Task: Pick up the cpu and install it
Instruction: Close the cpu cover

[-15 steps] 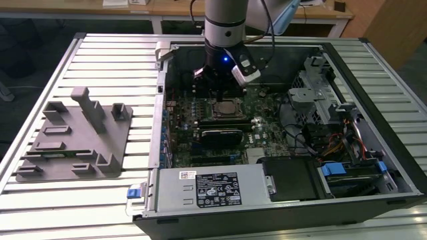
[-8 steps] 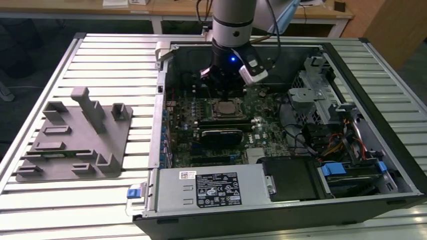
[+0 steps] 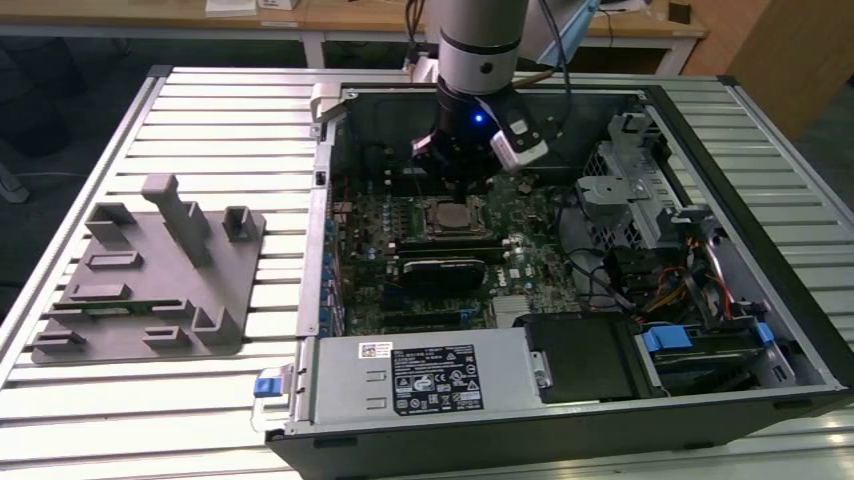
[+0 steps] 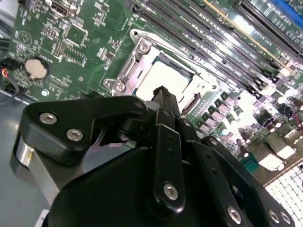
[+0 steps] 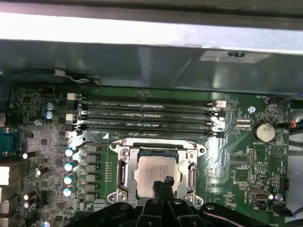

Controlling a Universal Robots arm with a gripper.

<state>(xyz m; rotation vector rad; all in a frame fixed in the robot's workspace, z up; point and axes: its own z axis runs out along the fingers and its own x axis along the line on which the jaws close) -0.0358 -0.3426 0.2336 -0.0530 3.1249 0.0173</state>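
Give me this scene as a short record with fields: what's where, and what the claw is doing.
setting: open computer case on a slatted table
cpu: lies flat inside the metal frame on the motherboard
claw: shut, tips low over the cpu's edge; contact cannot be told
beside socket: memory slots in a row
off the board: grey fixture on the table, at the exterior view's left of the case

Socketed cpu beneath tool
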